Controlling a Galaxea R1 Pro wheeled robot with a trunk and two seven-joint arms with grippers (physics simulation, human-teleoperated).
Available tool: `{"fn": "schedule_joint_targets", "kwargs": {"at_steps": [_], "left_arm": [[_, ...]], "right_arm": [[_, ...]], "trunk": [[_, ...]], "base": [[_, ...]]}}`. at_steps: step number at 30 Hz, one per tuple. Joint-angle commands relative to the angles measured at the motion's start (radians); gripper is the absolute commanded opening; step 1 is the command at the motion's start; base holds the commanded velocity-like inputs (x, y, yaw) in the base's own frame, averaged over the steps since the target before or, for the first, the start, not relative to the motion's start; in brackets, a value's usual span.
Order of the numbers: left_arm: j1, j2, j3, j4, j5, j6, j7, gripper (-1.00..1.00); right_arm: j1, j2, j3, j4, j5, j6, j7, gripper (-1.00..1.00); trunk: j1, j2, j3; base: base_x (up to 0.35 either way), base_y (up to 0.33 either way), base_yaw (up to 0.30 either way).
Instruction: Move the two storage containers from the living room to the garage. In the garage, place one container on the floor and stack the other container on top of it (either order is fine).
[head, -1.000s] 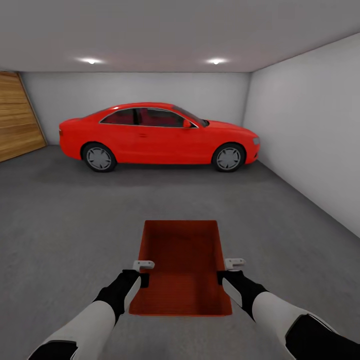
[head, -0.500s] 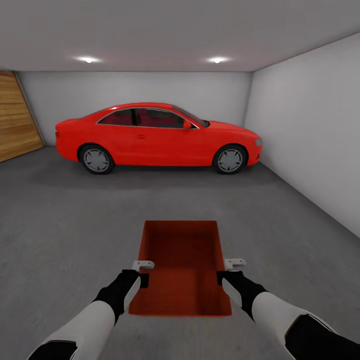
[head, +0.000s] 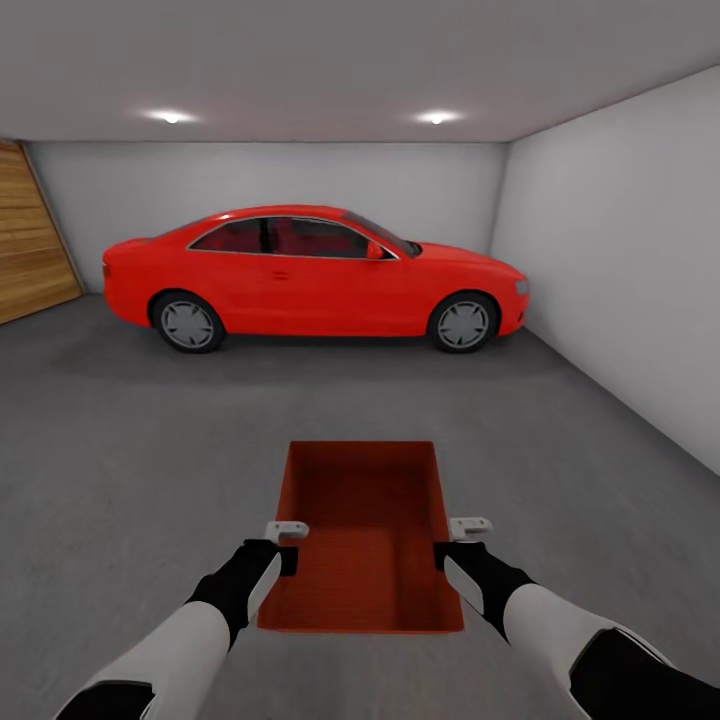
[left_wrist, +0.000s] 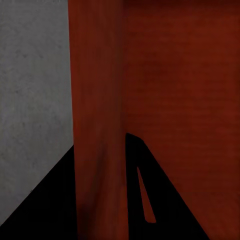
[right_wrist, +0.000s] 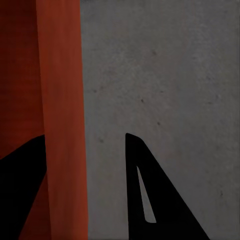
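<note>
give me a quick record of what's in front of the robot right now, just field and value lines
room: garage, grey concrete floor, white walls
carried item: orange-red bin, open top, held between both arms
left gripper: straddling the bin's left wall, one finger inside, one outside
right gripper: straddling the bin's right wall
ahead: red car parked side-on by the far wall
far left: wood-panelled door
second bin: not seen
</note>
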Motion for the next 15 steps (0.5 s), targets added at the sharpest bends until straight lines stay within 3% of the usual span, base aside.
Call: {"fn": "schedule_joint_targets", "kwargs": {"at_steps": [1,15], "left_arm": [[0.000,-0.004,-0.001,-0.001,0.005,0.005,0.005,-1.00],[0.000,-0.004,-0.001,-0.001,0.005,0.005,0.005,-1.00]], "right_arm": [[-0.001,0.005,-0.018,-0.039,-0.006,0.005,-0.005,-1.00],[-0.001,0.005,-0.018,-0.038,-0.006,0.005,-0.005,-1.00]], "trunk": [[0.001,-0.002,-0.002],[0.001,-0.002,-0.002]], "base": [[0.322,0.000,0.000],[0.322,0.000,0.000]]}}
